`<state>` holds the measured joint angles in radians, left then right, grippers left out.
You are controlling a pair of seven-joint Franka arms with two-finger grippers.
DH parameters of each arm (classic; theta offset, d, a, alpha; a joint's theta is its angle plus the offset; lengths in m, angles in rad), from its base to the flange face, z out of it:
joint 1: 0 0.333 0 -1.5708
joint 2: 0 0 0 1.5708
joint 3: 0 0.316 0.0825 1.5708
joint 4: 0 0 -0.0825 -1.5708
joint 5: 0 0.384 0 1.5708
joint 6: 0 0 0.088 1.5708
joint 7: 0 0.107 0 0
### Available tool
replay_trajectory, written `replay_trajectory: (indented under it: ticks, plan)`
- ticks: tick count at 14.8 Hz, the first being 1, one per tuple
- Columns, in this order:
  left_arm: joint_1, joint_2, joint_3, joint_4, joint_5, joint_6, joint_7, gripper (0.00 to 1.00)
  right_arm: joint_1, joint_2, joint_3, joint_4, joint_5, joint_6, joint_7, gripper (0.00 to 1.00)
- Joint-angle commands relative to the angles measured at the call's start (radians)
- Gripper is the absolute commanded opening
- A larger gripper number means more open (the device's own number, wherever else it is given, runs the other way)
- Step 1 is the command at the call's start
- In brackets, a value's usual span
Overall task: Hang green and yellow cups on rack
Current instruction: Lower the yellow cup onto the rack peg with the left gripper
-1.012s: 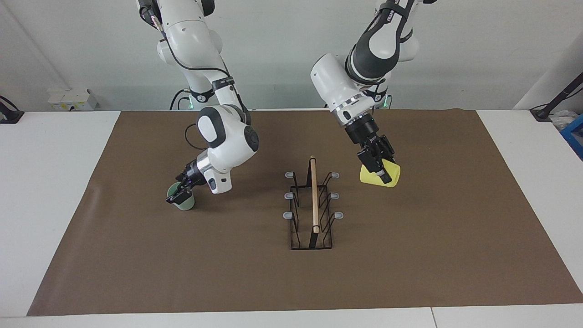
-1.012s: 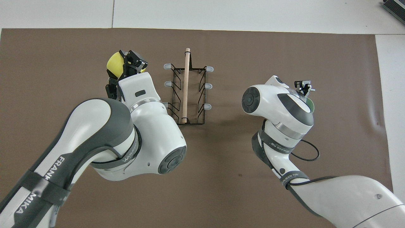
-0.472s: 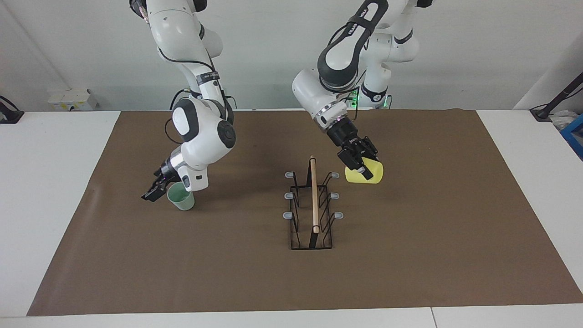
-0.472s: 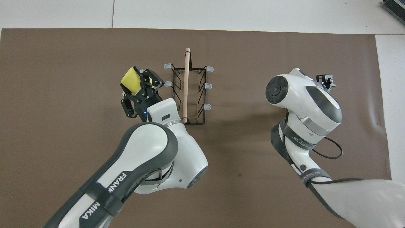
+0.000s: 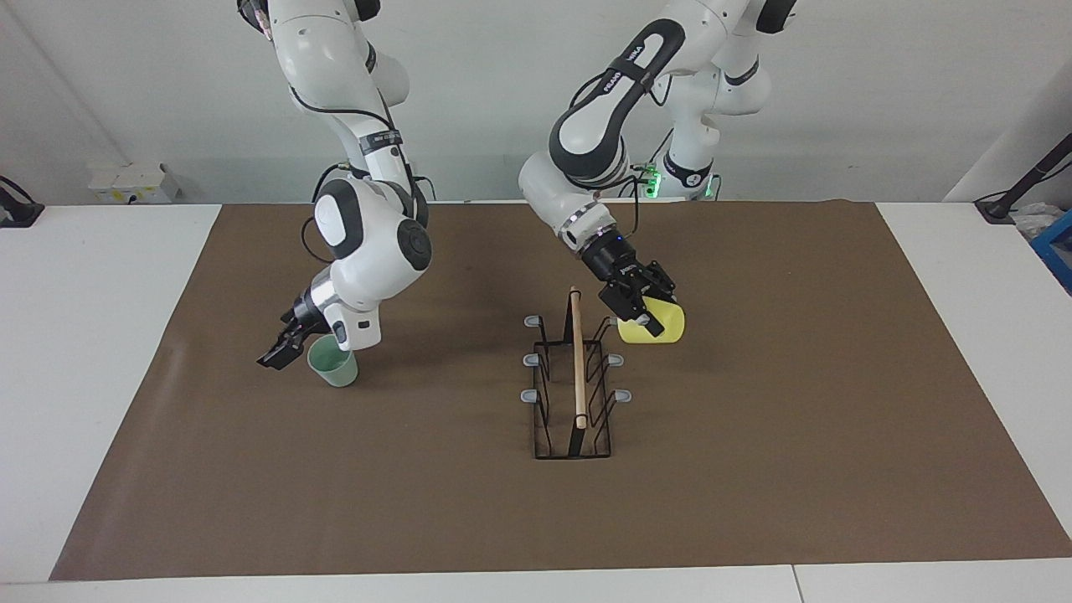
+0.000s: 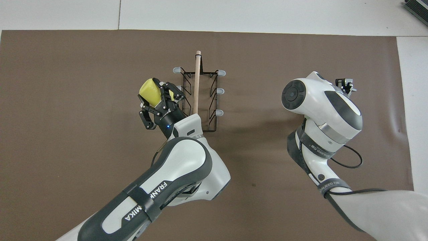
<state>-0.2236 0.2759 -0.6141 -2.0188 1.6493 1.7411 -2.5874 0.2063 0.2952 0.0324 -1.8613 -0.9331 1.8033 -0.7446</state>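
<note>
While clenched on the yellow cup (image 5: 663, 328) (image 6: 149, 91), hangs over the counter (image 5: 754, 461) just beside the rack (image 5: 576, 394) (image 6: 199, 100): so much for the left end effector (image 5: 649, 319) (image 6: 164, 97). Holds that cup tipped onto its side, level with the prongs (image 5: 615, 322) on the left arm's side and close to the one nearest the robots. Not yet hooked on, judging from the facing view; looks apart from the grey tip, though only narrowly.

Step in hand, then: hanging yellow first. Calls next for turning the mouth toward the chosen prong, sliding it over the tip, seating it, and only then letting go. Worth keeping clear of the wooden rod (image 5: 577, 360) and the neighbouring prongs, since a nudge could shift the light wire frame.

Over at the right arm's end: green cup (image 5: 333, 367) upright on the counter, mouth up, well apart from the rack. Hidden under the arm from overhead. Right end effector (image 5: 278, 355) (image 6: 346, 84) low and just beside it, apparently not around it; clenched or released, cannot tell. Seems to be waiting. Green left for afterwards, needing a fresh grasp and a carry across to a free prong.
</note>
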Motion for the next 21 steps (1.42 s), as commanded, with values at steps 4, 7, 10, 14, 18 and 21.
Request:
replay_trajectory:
  ticks: [4, 7, 10, 14, 18, 21]
  plan:
    - [-0.029, 0.023, -0.007, -0.044, 0.069, -0.068, -0.013, 0.0, -0.015, -0.016, 0.011, -0.013, 0.022, 0.013, -0.032, 1.0]
    - [-0.029, 0.023, -0.03, -0.08, 0.075, -0.058, -0.013, 0.0, -0.015, -0.016, 0.011, -0.013, 0.023, 0.013, -0.032, 1.0]
    - [-0.029, 0.023, -0.052, -0.097, 0.073, -0.04, -0.01, 0.0, -0.015, -0.016, 0.009, -0.013, 0.023, 0.018, -0.032, 1.0]
    - [-0.042, 0.022, -0.065, -0.095, 0.061, -0.049, -0.005, 0.74, -0.013, -0.016, 0.011, -0.015, 0.023, 0.027, -0.029, 1.0]
    - [-0.045, 0.02, -0.067, -0.086, 0.046, -0.054, -0.003, 1.0, -0.001, -0.018, 0.011, -0.022, 0.066, 0.027, -0.015, 1.0]
    - [-0.031, -0.016, -0.085, -0.078, 0.038, -0.04, 0.019, 1.0, 0.001, -0.024, 0.011, -0.048, 0.076, 0.045, 0.019, 1.0]
